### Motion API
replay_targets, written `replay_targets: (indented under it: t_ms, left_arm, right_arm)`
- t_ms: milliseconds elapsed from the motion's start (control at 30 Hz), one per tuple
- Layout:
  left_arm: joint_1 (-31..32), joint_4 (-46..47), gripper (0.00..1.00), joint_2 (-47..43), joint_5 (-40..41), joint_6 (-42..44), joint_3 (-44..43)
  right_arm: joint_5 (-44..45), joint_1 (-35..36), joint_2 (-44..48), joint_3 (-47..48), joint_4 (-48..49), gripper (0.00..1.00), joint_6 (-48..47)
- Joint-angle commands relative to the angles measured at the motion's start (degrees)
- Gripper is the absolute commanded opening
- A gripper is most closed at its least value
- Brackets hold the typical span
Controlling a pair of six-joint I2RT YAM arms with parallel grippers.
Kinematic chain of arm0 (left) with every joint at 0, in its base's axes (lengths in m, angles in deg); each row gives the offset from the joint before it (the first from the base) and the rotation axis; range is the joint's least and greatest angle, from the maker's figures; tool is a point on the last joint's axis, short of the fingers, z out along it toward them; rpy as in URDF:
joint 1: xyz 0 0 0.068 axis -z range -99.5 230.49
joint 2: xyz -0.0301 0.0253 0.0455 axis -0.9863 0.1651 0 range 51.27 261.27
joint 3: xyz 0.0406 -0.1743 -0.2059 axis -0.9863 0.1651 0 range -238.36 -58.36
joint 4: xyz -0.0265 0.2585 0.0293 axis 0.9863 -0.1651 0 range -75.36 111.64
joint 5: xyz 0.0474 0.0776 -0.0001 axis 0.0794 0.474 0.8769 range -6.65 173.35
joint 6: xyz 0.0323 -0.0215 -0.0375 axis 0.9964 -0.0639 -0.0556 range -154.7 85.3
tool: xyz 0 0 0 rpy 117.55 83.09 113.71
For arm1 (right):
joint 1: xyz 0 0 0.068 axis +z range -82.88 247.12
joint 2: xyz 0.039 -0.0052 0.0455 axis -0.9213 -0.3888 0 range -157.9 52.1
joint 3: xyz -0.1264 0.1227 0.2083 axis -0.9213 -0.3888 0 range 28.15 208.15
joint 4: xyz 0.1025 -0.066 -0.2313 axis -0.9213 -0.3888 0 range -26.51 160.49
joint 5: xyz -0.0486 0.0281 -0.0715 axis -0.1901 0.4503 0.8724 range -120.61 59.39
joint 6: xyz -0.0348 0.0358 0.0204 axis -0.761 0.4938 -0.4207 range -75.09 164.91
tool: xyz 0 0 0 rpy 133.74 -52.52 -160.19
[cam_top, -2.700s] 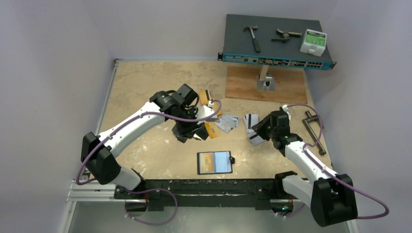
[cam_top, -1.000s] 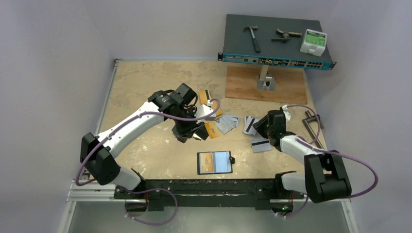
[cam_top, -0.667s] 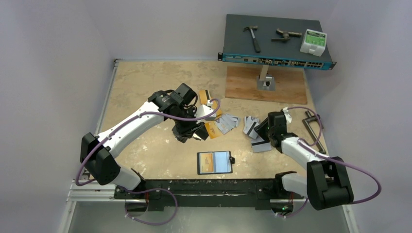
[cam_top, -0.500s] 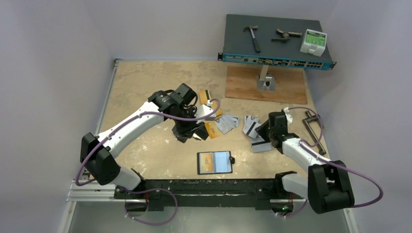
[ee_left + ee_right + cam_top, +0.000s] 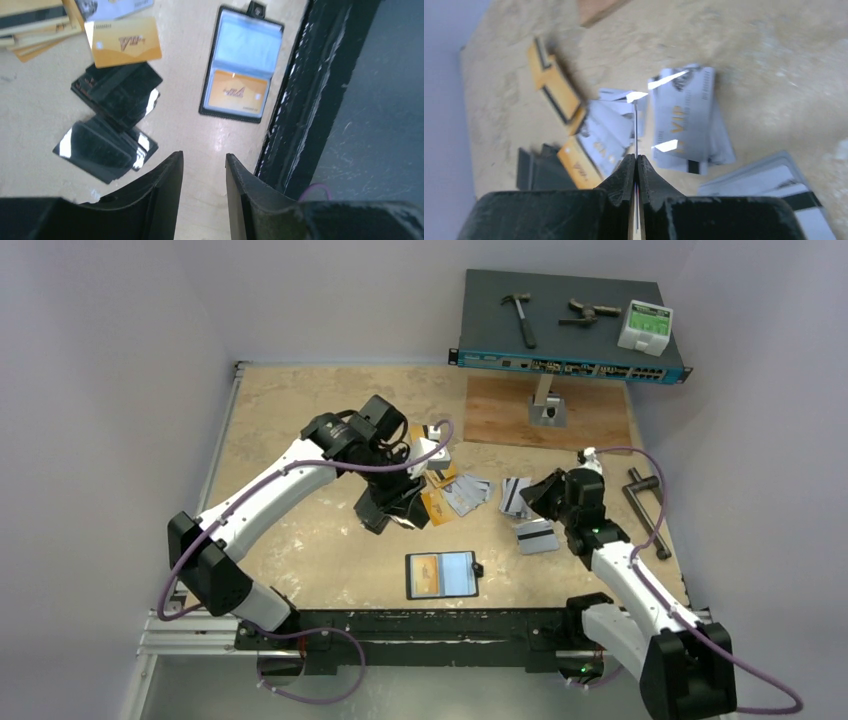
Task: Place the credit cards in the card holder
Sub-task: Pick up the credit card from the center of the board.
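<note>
The card holder (image 5: 441, 573) lies open near the front edge, with an orange card in its left sleeve; it also shows in the left wrist view (image 5: 241, 70). Loose silver cards (image 5: 468, 492) and orange cards (image 5: 435, 504) are scattered mid-table. My right gripper (image 5: 543, 496) is shut on a silver card held edge-on (image 5: 636, 125), above a silver VIP card (image 5: 684, 120). Another silver card (image 5: 535, 536) lies flat beside it. My left gripper (image 5: 204, 160) is open and empty, raised above the table behind the holder.
Two fanned piles of black cards lie left of the holder. A network switch (image 5: 570, 365) carrying tools, a wooden board (image 5: 545, 415) and a black metal handle (image 5: 645, 502) stand at the back and right. A black rail (image 5: 420, 625) runs along the front edge.
My right gripper has lifted off the cards with a silver card pinched in it. My left arm has risen and shifted slightly towards the back.
</note>
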Motion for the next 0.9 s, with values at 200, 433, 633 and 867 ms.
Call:
replay_targets:
  t_ms: [200, 433, 633, 867]
  left_arm:
    - [-6.0, 16.0, 0.50, 4.8, -29.1, -17.5, -6.5]
    - [-10.7, 30.9, 0.61, 8.3, -38.6, -30.5, -4.3]
    - [-10.7, 41.5, 0.61, 5.9, -40.1, -36.8, 2.1]
    - [-10.7, 43.9, 0.48, 3.9, -46.8, -35.1, 3.3]
  right_arm:
    - [-33.3, 0.1, 7.7, 0.9, 20.0, 0.00, -9.3]
    - [-46.9, 0.1, 7.6, 3.8, 24.4, 0.00, -9.9]
    - [-54.6, 0.7, 3.9, 1.6, 42.5, 0.00, 2.6]
    - [-57.4, 3.9, -0.1, 3.7, 45.8, 0.00, 4.6]
